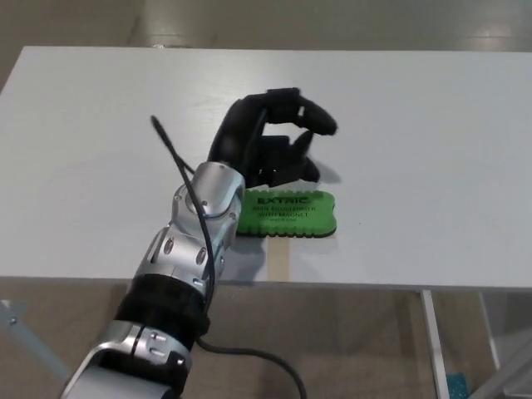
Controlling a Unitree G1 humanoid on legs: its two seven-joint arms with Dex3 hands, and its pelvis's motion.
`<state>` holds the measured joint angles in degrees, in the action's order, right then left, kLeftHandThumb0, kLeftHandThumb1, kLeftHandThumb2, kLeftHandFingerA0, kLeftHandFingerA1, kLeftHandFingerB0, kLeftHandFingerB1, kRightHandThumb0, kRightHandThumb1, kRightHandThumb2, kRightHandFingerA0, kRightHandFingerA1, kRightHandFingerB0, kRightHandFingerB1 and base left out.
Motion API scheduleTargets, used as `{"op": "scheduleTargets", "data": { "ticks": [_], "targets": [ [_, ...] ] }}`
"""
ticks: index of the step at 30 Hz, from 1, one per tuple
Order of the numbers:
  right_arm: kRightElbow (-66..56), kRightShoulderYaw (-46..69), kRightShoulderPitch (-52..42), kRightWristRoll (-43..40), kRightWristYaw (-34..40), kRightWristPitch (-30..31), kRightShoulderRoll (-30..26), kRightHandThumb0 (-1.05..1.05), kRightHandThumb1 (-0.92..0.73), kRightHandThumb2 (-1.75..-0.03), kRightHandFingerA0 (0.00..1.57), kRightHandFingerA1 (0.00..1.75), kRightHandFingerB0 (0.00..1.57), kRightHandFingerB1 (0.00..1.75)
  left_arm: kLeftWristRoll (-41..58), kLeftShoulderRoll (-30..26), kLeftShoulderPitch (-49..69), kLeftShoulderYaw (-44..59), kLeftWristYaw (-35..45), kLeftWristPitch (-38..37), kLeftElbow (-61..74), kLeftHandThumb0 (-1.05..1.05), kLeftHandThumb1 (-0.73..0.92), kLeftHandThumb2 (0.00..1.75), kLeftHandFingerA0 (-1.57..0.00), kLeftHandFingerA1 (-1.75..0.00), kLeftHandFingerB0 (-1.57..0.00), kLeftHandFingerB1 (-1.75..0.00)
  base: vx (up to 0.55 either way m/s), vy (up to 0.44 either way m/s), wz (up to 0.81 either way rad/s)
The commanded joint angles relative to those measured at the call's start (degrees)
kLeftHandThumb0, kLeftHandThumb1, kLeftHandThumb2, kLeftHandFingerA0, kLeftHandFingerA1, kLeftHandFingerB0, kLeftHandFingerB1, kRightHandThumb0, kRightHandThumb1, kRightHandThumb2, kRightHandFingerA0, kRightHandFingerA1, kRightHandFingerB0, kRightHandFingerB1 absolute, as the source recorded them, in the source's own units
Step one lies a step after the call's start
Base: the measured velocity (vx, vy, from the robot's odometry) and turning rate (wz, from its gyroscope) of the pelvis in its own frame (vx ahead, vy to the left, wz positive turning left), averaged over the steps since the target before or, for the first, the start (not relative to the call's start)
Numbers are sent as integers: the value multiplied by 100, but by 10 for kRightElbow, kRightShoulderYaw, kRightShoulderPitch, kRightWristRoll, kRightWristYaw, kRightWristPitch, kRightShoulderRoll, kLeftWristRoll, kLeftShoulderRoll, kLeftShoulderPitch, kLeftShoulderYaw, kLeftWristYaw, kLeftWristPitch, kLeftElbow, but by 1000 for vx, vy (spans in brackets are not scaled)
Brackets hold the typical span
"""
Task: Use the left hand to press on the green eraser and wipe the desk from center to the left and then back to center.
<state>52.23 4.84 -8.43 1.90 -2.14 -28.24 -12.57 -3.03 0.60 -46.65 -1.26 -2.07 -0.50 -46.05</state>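
Note:
The green eraser (291,214) lies flat near the front edge of the white desk (432,141), its black lettering facing up. My left hand (268,141) hovers just behind and above it, clear of the eraser. Its fingers are curled loosely with a gap between thumb and fingers, holding nothing. The silver forearm (195,237) rises from the lower left and covers the eraser's left end. My right hand does not show.
A strip of tan tape (278,262) marks the desk's front edge just below the eraser. A black cable (174,162) loops along the forearm. Beyond the front edge the floor and a desk leg (432,332) show.

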Motion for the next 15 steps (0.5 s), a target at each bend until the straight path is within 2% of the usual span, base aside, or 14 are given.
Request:
{"op": "scheduleTargets", "data": {
  "ticks": [1, 6, 7, 15],
  "targets": [
    [-4, -9, -10, 19, 11, -7, -6, -36, -69, -61, 60, 53, 57, 40, 2, 13, -16, 33, -81, -36, -53, -10, 82, 82, -92, -119, -86, -112, 0, 0, 0],
    [-4, -11, -13, 19, 11, -12, -6, -36, -69, -61, 60, 54, 57, 40, -2, 19, -15, 36, -75, -38, -84, -10, 81, 81, -99, -120, -87, -108, 0, 0, 0],
    [-2, -11, -11, 18, 8, -11, -7, -37, -69, -61, 60, 53, 57, 40, -8, 22, -11, 30, -77, -45, -91, -10, 80, 81, -102, -121, -86, -112, 0, 0, 0],
    [1, -7, -9, 12, 3, -12, -4, -37, -69, -60, 63, 63, 60, 41, -25, 32, 3, 7, -84, -64, -109, -10, 80, 80, -103, -118, -86, -113, 0, 0, 0]
  ]
}}
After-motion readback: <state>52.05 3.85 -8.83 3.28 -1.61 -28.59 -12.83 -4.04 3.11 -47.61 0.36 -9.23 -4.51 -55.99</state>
